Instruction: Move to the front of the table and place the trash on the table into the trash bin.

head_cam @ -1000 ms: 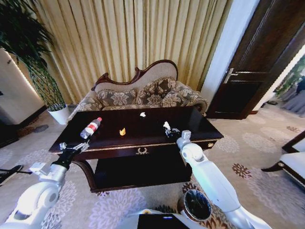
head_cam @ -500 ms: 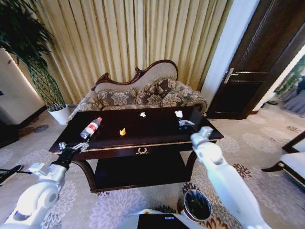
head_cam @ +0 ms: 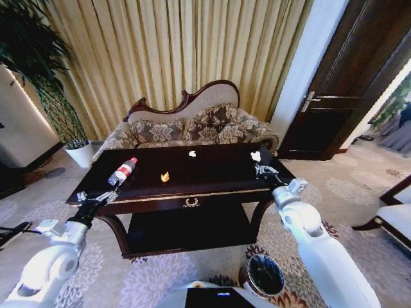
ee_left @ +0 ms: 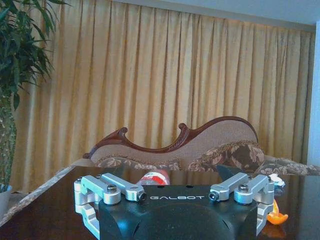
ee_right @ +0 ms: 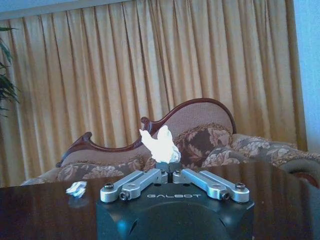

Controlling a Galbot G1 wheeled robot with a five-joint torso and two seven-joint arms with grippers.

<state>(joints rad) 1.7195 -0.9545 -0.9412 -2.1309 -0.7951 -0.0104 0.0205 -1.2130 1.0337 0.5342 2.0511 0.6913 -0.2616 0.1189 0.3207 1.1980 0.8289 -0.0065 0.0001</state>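
Note:
The dark glossy table (head_cam: 212, 168) stands in front of me. On its left end lies a clear bottle (head_cam: 122, 172) with a red cap, also in the left wrist view (ee_left: 154, 177). An orange scrap (head_cam: 165, 176) (ee_left: 276, 218) lies near the middle, and a small white wad (head_cam: 192, 154) (ee_right: 76, 188) sits farther back. My right gripper (head_cam: 262, 169) (ee_right: 167, 172) hangs over the table's right end, shut on another white wad (head_cam: 255, 156) (ee_right: 161, 144). My left gripper (head_cam: 96, 200) (ee_left: 175, 192) is open, low at the table's front left corner. The trash bin (head_cam: 265, 276) stands on the carpet below my right arm.
A patterned sofa (head_cam: 192, 125) stands behind the table before yellow curtains. A potted plant in a white pot (head_cam: 80, 153) is at the far left, a dark door (head_cam: 347, 83) at the right. Open carpet lies around the bin, and a chair edge (head_cam: 392, 215) shows at far right.
My right gripper has carried the white wad to the right, from the table's middle to its right end. The left arm has barely moved.

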